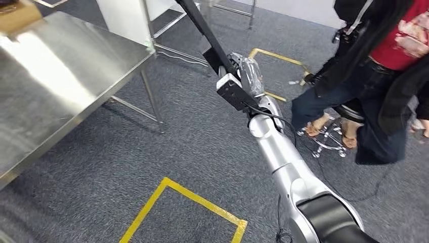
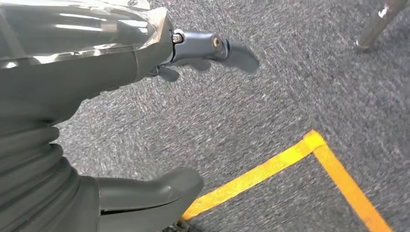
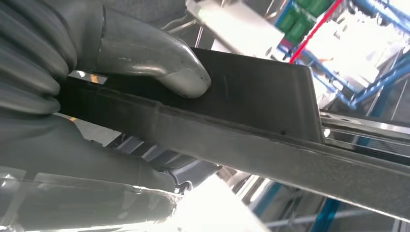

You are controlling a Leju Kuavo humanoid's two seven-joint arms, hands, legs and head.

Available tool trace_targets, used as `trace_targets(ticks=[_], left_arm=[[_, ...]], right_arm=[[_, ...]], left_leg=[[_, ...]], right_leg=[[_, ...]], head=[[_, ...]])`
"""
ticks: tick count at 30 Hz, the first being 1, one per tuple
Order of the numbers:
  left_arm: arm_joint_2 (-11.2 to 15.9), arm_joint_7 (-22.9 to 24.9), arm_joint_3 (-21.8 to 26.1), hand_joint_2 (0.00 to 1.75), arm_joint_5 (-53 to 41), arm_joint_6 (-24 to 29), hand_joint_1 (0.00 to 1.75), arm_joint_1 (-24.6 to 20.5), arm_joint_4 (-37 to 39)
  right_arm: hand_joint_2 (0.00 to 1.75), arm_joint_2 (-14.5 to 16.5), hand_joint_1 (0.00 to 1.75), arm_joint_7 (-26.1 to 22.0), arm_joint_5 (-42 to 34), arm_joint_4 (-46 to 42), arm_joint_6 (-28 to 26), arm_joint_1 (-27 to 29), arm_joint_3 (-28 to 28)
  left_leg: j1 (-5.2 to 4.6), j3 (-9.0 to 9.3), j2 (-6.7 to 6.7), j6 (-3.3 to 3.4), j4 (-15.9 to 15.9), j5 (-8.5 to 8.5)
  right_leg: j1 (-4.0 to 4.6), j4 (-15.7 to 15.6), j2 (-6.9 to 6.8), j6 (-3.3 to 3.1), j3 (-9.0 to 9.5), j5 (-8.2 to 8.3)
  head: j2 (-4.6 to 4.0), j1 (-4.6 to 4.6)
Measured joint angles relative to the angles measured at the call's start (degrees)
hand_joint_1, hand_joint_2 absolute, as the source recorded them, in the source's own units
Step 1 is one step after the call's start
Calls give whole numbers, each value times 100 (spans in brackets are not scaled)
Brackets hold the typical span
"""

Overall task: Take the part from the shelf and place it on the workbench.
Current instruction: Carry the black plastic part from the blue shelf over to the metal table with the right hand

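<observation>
Gripping a long black part point(image 3: 251, 121), the right robot hand point(image 1: 248, 76) holds it raised over the grey carpet point(image 1: 202, 147), off the steel bench's point(image 1: 55, 81) right edge; its thumb presses on the flat face. The left robot hand point(image 2: 145, 96) hangs empty, fingers apart, above yellow floor tape point(image 2: 290, 159). A person point(image 1: 374, 76) sits nearby

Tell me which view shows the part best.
The right wrist view: the dark part is close up, the right hand's thumb pressing on it. The head view shows it as a long thin bar running away from the hand.
</observation>
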Motion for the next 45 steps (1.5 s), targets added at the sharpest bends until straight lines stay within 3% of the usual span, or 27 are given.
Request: trace_targets(ticks=[2,3,5,6,8,10,11,13,15,17,18,19,20,22,24,28,30,32,34,35,36,37,38,40,42,43,45], left_arm=[[-10,16,-1,175,-24,1,0,-7,0],[-18,26,0,175,-36,2,0,-6,0],[-35,39,1,175,-47,5,0,-4,0],[-40,41,1,175,-50,7,0,-5,0],[-41,42,0,175,-53,14,0,-4,0],[-35,43,-1,175,-53,23,0,8,0],[-36,44,0,175,-53,26,0,15,2],[-33,46,0,175,-53,32,0,15,4],[-33,46,-1,175,-53,35,0,5,6],[-32,45,-1,175,-51,34,0,5,7],[-32,45,-1,175,-49,33,0,6,7],[-28,44,-1,175,-45,31,0,7,6],[-25,40,-1,175,-41,28,0,6,5],[-17,31,0,175,-30,10,0,-1,4],[-14,19,1,175,-7,-9,0,-4,4],[-7,-1,4,175,17,-15,0,4,4],[-7,-1,4,175,17,-15,0,4,4],[-15,-5,5,175,20,-16,0,5,4],[-23,-9,8,175,22,-19,0,4,5],[-25,-10,9,175,21,-20,0,4,5],[-29,-10,11,175,19,-19,0,6,6],[-33,-10,12,175,17,-18,0,8,6],[-34,-10,13,175,15,-17,0,7,6],[-33,-11,16,175,13,-15,0,12,5],[-24,-12,23,175,13,-13,0,28,5],[-25,-12,26,175,13,-12,0,34,5],[-23,-12,32,175,13,-11,0,29,7]], right_arm=[[175,-40,175,-6,-9,22,-4,44,0],[175,-58,175,-9,-14,30,-9,63,0],[175,-82,175,-14,-20,34,-21,76,-1],[175,-91,175,-17,-23,34,-28,74,-1],[175,-93,175,-24,-26,34,-40,77,2],[175,-85,175,-27,-27,33,-45,84,8],[175,-81,175,-27,-26,33,-46,81,8],[175,-74,175,-28,-26,33,-52,72,7],[175,-70,175,-29,-26,33,-56,72,7],[175,-72,175,-29,-24,35,-56,82,7],[175,-71,175,-29,-23,36,-56,84,7],[175,-69,175,-29,-21,37,-56,80,7],[175,-66,175,-29,-18,37,-57,70,8],[175,-60,175,-29,-11,40,-60,36,8],[175,-51,175,-29,-8,50,-65,1,11],[175,-11,175,-29,-7,66,-83,-29,20],[175,-9,175,-29,-6,66,-85,-30,20],[175,-8,175,-30,-7,68,-95,-43,21],[175,-26,175,-23,-18,102,-113,-52,24],[175,-37,175,-17,-24,120,-119,-56,25],[175,-49,175,-10,-28,137,-121,-58,25],[175,-57,175,-7,-29,140,-121,-67,24],[175,-61,175,-5,-29,141,-121,-76,26],[175,-61,175,-1,-28,144,-121,-82,33],[175,-52,175,7,-27,144,-121,-89,40],[175,-47,175,8,-27,143,-121,-98,42],[175,-39,175,9,-28,143,-121,-117,43]], left_leg=[[-1,3,-143,8,3,-3],[-1,5,-213,7,7,-4],[4,6,-343,-14,29,-17],[-5,-1,-400,-39,54,-34],[-19,-26,-479,-92,92,-60],[-10,-46,-535,-138,99,-66],[-4,-60,-499,-164,127,-89],[2,-194,-286,-223,425,-279],[17,-530,-55,-273,1117,-625],[36,-818,9,-296,1649,-788],[41,-821,20,-295,1626,-715],[42,-700,45,-285,1373,-547],[39,-490,118,-266,965,-345],[-1,-145,301,-219,305,-119],[-50,-78,339,-169,137,-117],[-41,-14,173,-59,44,-64],[-22,1,163,-46,29,-52],[-11,18,134,-24,9,-40],[-7,34,-69,6,-3,-32],[-2,38,-193,15,1,-32],[0,42,-322,10,8,-38],[-7,36,-394,-7,25,-48],[-15,25,-450,-30,45,-62],[-21,-7,-537,-88,72,-81],[7,-22,-586,-152,70,-89],[13,-44,-518,-188,115,-124],[21,-234,-243,-258,514,-355]], right_leg=[[-1,509,45,31,-311,-107],[-1,430,54,73,-306,-26],[-31,-318,139,169,3,317],[-47,-713,201,184,189,472],[-68,-1117,268,135,390,619],[-61,-1119,197,46,404,626],[-67,-1122,165,9,412,628],[-85,-1135,96,-69,430,629],[-68,-1137,26,-115,438,616],[-52,-1136,-61,-130,441,603],[-49,-1135,-107,-135,446,598],[-48,-1135,-154,-136,454,592],[-44,-1135,-198,-133,467,584],[-14,-1143,-275,-107,491,564],[10,-1160,-358,-56,514,546],[58,-1184,-469,40,569,506],[63,-1176,-455,46,547,499],[34,-1016,-299,41,475,424],[4,-204,-53,48,50,173],[1,-11,28,72,-78,147],[-10,-46,97,115,-101,216],[-31,-506,201,155,100,407],[-48,-854,281,156,258,542],[-60,-1156,368,97,404,644],[-56,-1166,272,5,426,653],[-64,-1181,230,-37,441,658],[-81,-1206,142,-113,476,658]], head=[[0,4],[0,5],[0,7],[0,5],[0,2],[0,-1],[0,-3],[0,-13],[0,-22],[0,-22],[0,-22],[0,-21],[0,-21],[0,-18],[0,-15],[0,-7],[0,-5],[0,-7],[0,-4],[0,-2],[0,2],[0,2],[0,0],[0,-5],[0,-5],[0,-8],[0,-26]])
